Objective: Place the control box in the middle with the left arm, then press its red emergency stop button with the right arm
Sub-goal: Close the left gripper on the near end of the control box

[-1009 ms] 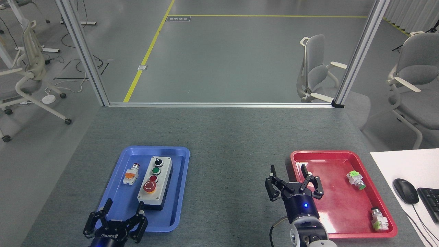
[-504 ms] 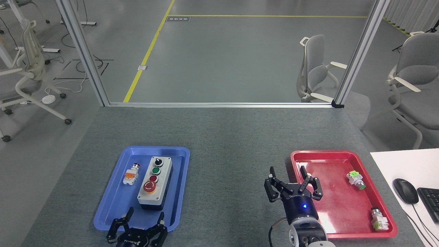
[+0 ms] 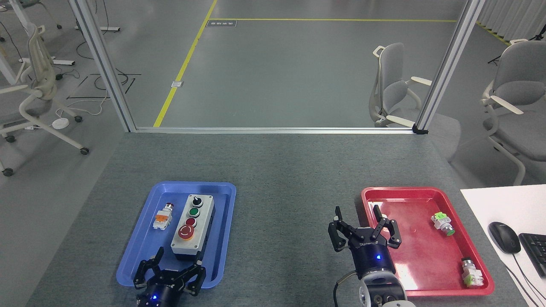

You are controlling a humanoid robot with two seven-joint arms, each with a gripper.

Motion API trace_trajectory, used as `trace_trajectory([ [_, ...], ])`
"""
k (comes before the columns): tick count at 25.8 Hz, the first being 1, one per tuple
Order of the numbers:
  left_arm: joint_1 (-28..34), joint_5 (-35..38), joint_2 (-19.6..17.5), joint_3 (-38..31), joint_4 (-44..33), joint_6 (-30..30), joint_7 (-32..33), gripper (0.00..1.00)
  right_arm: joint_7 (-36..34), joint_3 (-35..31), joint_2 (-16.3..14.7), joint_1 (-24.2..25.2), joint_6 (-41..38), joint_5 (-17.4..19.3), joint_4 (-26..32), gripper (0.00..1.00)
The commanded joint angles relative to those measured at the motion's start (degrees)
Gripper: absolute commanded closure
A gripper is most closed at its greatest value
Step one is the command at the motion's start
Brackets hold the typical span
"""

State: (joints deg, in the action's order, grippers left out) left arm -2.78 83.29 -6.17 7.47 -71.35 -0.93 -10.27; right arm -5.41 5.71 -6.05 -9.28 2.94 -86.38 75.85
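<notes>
While the grey felt table [image 3: 281,170] runs bare from its far aluminium edge down between the trays, the middle [image 3: 283,221] lies open. Left of that gap sits the blue tray [image 3: 140,243], the control box [image 3: 193,228] lying lengthwise inside it toward its right wall, with the red emergency stop button [image 3: 186,231] nearest the robot. Right of the gap lies the red tray [image 3: 418,264], its left rim under the right gripper [image 3: 357,213], fingers spread wide. At the blue tray's near rim hovers the left gripper [image 3: 178,256], fingers spread wide, just short of the box. A small orange-and-white part [image 3: 163,217] lies left of the box.
</notes>
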Motion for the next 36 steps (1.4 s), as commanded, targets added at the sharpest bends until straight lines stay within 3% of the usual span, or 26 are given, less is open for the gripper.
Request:
trace_trajectory([
  [1,-0.7,-0.1,0.0,0.0,0.6,0.0,0.0,0.01,-0.2,-1.8,0.3,0.1,-0.7,-1.7,0.0,0.01],
  [12,-2.5,0.0,1.3,0.3,4.2,0.0,0.0,0.01,-0.8,-2.0,1.0,0.2,-2.1,-1.9,0.0,0.01],
  [32,-11.5,-0.3,3.2,0.3,14.9,-0.2,-0.1,0.02,-0.2,-1.9,2.1,0.2,-1.8,-2.0,0.0,0.01],
  [36,-12.1,-0.4,3.2,0.3,15.8,-0.2,0.0,0.18,-0.3,-1.8,2.2,0.2,-2.5,-1.7,0.0,0.01],
])
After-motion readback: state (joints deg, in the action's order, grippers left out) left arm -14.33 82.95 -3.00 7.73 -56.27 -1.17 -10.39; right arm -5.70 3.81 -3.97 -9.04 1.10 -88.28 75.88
